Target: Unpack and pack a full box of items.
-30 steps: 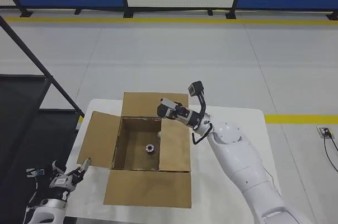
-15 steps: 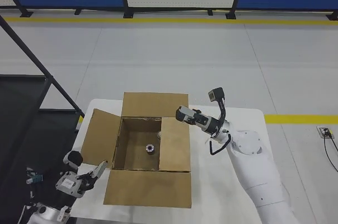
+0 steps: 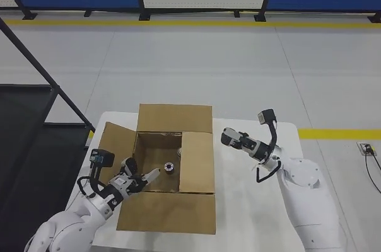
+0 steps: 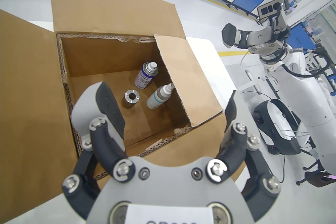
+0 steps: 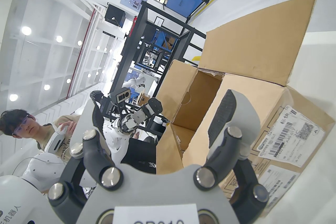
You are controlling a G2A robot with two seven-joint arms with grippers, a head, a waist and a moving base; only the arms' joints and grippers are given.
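- Left gripper (image 4: 168, 101), released and empty, hovers over the near-left corner of the open brown cardboard box (image 3: 197, 165).
- On the box floor stand a short steel cylinder (image 4: 130, 99), a white spray bottle (image 4: 157, 97) and a purple-labelled spray can (image 4: 145, 75).
- Right gripper (image 3: 227, 135), released and empty, hangs just right of the box.

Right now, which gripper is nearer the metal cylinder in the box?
Left. The left gripper hangs open over the near-left rim of the box, close to the metal cylinder. The right gripper is outside the box, beyond its right flap.
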